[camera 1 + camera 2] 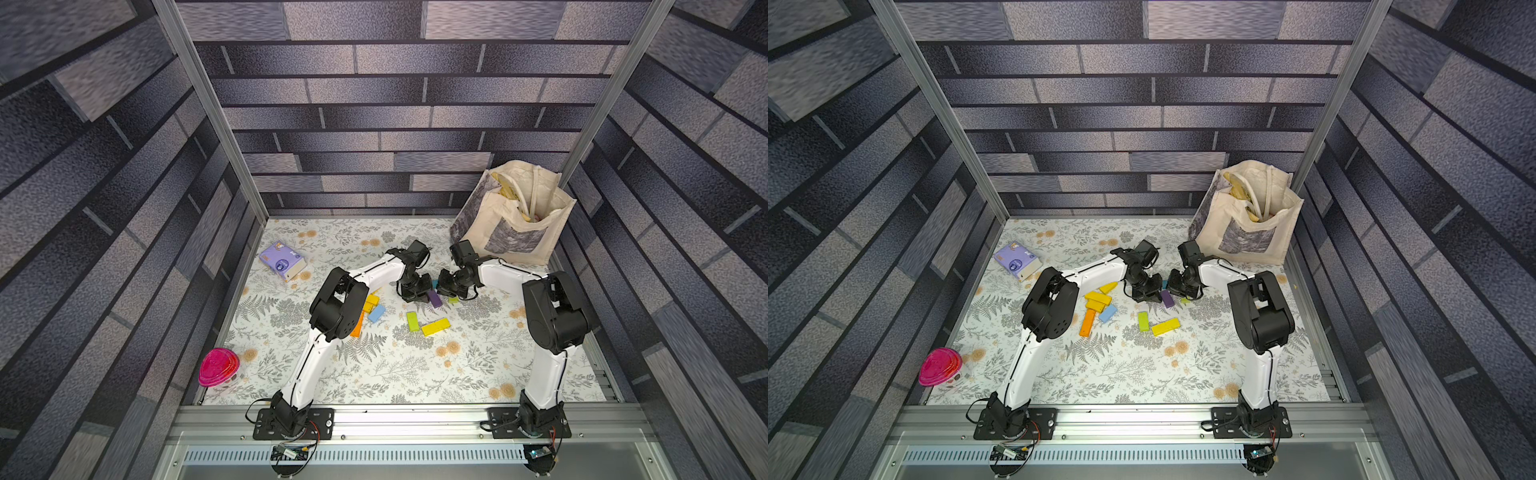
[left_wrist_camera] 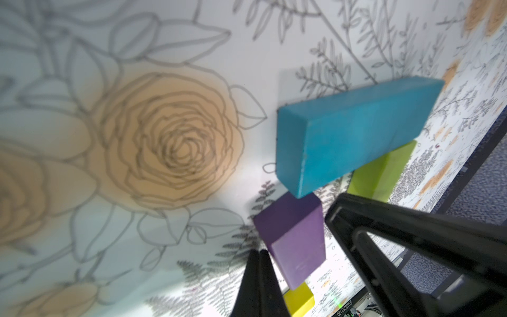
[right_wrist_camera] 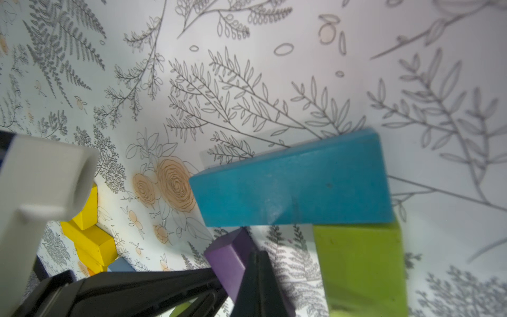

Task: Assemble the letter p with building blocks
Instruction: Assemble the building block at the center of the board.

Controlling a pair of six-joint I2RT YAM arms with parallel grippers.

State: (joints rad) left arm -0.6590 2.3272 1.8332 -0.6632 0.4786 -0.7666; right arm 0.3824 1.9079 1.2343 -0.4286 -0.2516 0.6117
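The building blocks lie scattered mid-table. A purple block sits between my two grippers, below a teal block whose far end meets a lime block. My left gripper is shut and empty, its tip beside the purple block. On the block's other side, tip against it, my right gripper is also shut and empty. In both top views the left gripper and right gripper nearly face each other. Yellow blocks, an orange block and a light blue block lie by the left arm.
A lime block and a long yellow block lie nearer the front. A purple tissue packet is at the back left, a canvas tote bag at the back right, a pink-lidded container at the front left edge.
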